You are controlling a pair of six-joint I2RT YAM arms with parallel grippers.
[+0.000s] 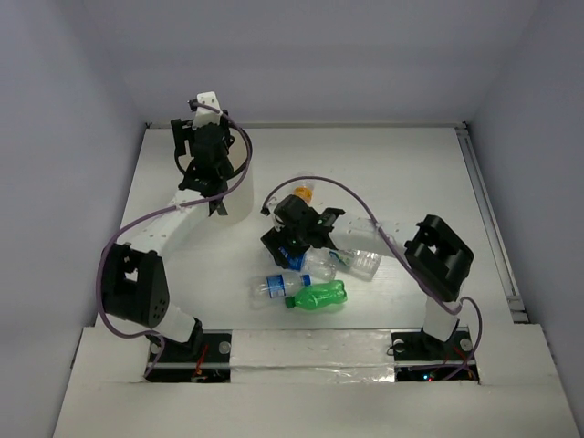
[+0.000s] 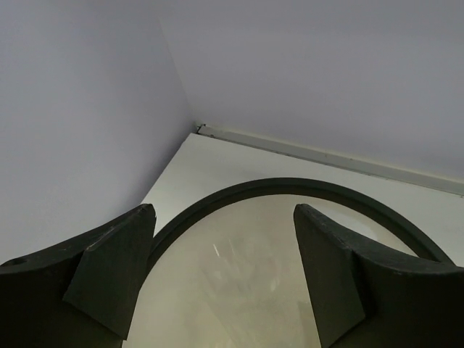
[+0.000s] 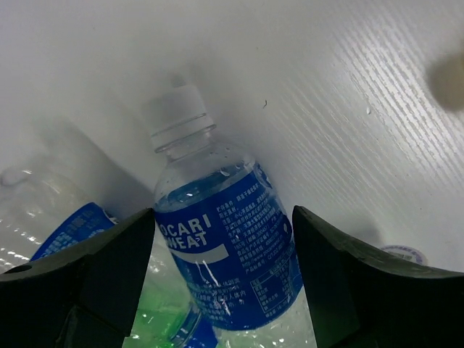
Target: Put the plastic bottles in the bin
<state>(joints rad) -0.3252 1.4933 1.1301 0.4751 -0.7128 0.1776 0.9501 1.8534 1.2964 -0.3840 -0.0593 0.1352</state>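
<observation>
The right gripper [image 3: 225,279] has its fingers [image 3: 109,272] spread wide, one on each side of a blue-labelled bottle [image 3: 221,254] that lies on its side, white cap pointing away; whether the pads touch it I cannot tell; a second blue label [image 3: 72,228] and part of the green bottle [image 3: 152,319] crowd in at the lower left of that wrist view. Only the top view shows the whole cluster, mid-counter [image 1: 411,164] toward the near edge: the green bottle [image 1: 319,297], a bottle with a blue band [image 1: 272,286] just beside it, a clear bottle [image 1: 362,263] to the right, and the orange-capped bottle [image 1: 303,192] on the far side of the gripper; all lie outside the bin. The left gripper [image 2: 225,272] is open too and holds nothing, its fingers [image 2: 341,279] apart above the bin [image 2: 290,185]; its wrist view shows the black rim and pale inside, with the counter's far left corner beyond; from above, the arm hides most of the bin [image 1: 239,199], which stands toward that corner.
</observation>
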